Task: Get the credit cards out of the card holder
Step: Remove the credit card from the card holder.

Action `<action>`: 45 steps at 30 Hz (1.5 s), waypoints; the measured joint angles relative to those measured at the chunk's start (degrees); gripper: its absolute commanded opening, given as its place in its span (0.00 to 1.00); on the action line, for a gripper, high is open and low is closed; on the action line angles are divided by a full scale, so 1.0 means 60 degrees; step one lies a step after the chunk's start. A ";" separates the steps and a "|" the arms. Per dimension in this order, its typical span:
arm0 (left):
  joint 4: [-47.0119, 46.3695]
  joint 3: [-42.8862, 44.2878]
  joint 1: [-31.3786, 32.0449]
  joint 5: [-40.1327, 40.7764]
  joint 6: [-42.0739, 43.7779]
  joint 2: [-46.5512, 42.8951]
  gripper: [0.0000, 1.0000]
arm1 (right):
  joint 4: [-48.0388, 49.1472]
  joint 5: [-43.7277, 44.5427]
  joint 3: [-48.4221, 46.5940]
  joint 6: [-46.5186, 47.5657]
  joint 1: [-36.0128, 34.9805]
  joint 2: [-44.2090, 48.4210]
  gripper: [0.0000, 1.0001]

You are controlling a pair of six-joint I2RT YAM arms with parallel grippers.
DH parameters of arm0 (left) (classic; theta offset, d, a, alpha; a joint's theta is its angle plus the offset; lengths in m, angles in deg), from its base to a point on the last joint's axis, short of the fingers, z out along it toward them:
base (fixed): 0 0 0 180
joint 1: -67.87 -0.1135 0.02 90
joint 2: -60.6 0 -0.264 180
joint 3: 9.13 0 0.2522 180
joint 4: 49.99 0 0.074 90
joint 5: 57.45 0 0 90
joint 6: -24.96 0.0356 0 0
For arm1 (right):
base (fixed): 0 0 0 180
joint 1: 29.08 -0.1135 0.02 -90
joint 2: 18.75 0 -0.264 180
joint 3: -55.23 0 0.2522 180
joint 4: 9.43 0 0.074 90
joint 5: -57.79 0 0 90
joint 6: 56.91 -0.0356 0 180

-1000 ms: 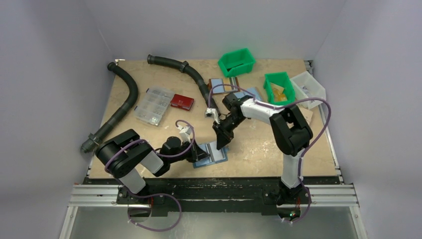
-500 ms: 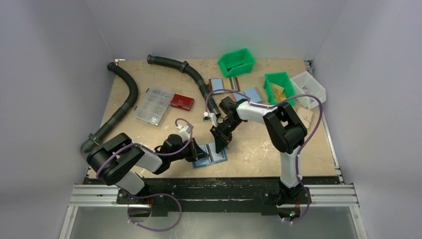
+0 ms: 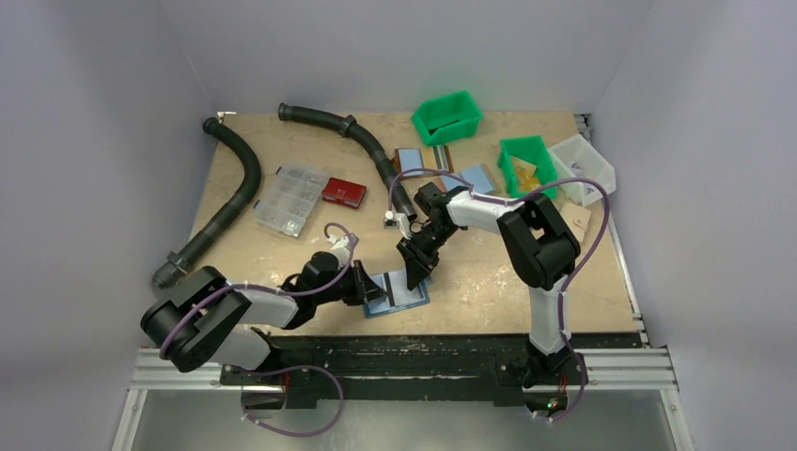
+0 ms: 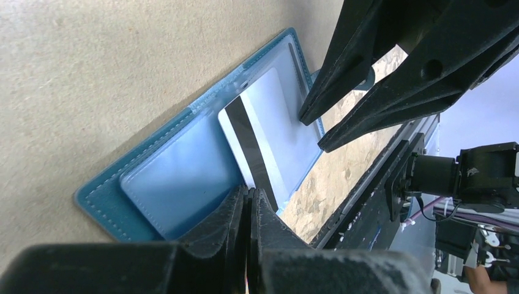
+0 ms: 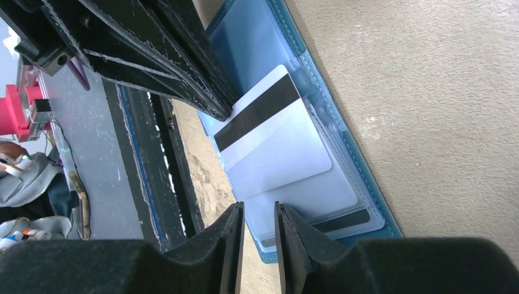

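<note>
I have the card holder [image 3: 402, 293] lying open on the table [image 3: 526, 282], close to the near edge and about midway between the two arm bases, its light-blue pockets facing up. My left gripper [image 4: 248, 197] has its fingers pressed together with the edge of a white card between them. The tip is low over the holder's left side, right at the striped end of that card [image 5: 275, 144]. I judge that it is gripping the card and pulling it out to the left. My right gripper [image 5: 258, 211] hangs just over the holder's right half with its jaws a little apart and empty. The tips are close above the card but, as far as I can tell, not touching it.

As I read it, the task is started and nothing is finished. The white card with the black stripe is drawn at least partly out and lies slantwise across the open holder. I cannot tell whether any part of it is still tucked under the clear sleeve. A second card [image 5: 343, 222] shows only as a dark stripe behind the clear pocket below my right gripper, so it is still fully seated. I see no card lying on the bare table.

What is left is to take the loose card clear of the holder and set it down, then draw out the seated one. After that I should check the other pockets, which I cannot see into from here.
</note>
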 measured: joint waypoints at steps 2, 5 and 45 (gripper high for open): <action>0.0284 -0.0040 -0.0040 0.0058 0.0069 -0.0266 0.00 | -0.0007 -0.0004 0.0000 0.0000 0.0000 0.0000 0.35; 0.0608 -0.0120 -0.0095 0.0117 0.0117 -0.0583 0.00 | -0.0022 -0.0033 -0.0004 0.0011 0.0000 0.0000 0.36; 0.4900 0.0149 -0.0157 0.1257 0.2182 -0.3676 0.30 | -0.1668 -0.1876 -0.0342 0.2703 -0.0073 0.0390 0.39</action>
